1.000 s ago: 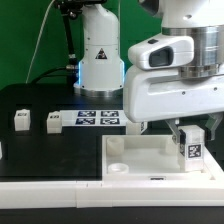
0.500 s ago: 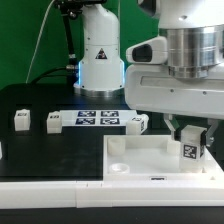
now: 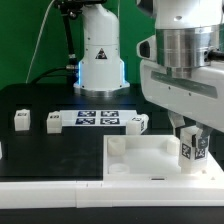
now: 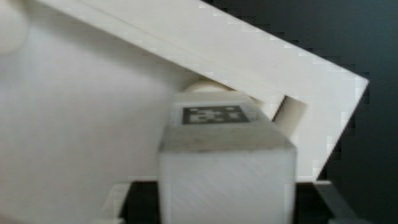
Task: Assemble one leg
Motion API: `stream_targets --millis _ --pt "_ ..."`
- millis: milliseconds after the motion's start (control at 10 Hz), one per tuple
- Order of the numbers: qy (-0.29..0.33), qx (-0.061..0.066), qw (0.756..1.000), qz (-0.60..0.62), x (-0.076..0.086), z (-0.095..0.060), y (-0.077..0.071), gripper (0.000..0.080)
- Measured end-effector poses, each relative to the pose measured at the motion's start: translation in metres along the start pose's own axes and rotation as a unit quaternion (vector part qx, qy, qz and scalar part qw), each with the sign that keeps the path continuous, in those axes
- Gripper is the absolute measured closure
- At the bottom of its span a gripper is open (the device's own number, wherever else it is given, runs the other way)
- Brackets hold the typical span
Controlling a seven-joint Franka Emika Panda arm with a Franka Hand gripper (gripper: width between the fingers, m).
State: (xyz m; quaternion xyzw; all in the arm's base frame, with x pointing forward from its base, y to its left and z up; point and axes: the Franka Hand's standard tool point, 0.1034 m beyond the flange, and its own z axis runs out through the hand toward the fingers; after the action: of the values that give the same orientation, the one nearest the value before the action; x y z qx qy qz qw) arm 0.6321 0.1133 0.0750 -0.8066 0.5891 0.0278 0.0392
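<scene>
Gripper (image 3: 193, 147): low over the near-right corner of the tabletop, ext view's right side; fingers pinching the leg from both sides.
Leg (image 3: 193, 148): white post w/ black-and-white tag on its face, upright between the fingers, standing on or just above the tabletop's right corner area; contact w/ the surface can't be told.
Leg, wrist view (image 4: 222, 150): fills the lower middle of the pic, tag on its upper end, right beside a round socket at the tabletop's corner.
Tabletop (image 3: 140, 160): big white square tray-like part w/ raised rim, near side of the black table, right of centre; round socket shows at its far-left corner.
Tabletop, wrist view (image 4: 89, 110): wide white surface w/ a raised rim running diagonally behind the leg.
Marker board (image 3: 97, 119): flat white strip w/ several tags, mid table, far of the tabletop.
Loose leg A (image 3: 20, 119): far left, lying on its side, well apart from the gripper.
Loose leg B (image 3: 51, 121): just right of A, near the marker board's left end.
Loose leg C (image 3: 139, 123): at the marker board's right end, lying tilted.
Robot base (image 3: 99, 50): white, far centre behind the marker board.
</scene>
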Motion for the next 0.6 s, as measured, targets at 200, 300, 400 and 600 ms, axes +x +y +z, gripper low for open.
stream_targets --millis 200,300,400,600 --pt "0.0 0.0 1.0 -0.006 -0.0006 0.0001 -0.0001 0.0264" --pt "0.0 0.0 1.0 -0.019 -0.0008 0.0001 -0.0001 0.0264" --pt "0.0 0.0 1.0 -0.024 -0.0013 0.0001 -0.0002 0.0166" --pt "0.0 -0.001 0.986 -0.165 -0.004 0.0001 -0.0007 0.0153"
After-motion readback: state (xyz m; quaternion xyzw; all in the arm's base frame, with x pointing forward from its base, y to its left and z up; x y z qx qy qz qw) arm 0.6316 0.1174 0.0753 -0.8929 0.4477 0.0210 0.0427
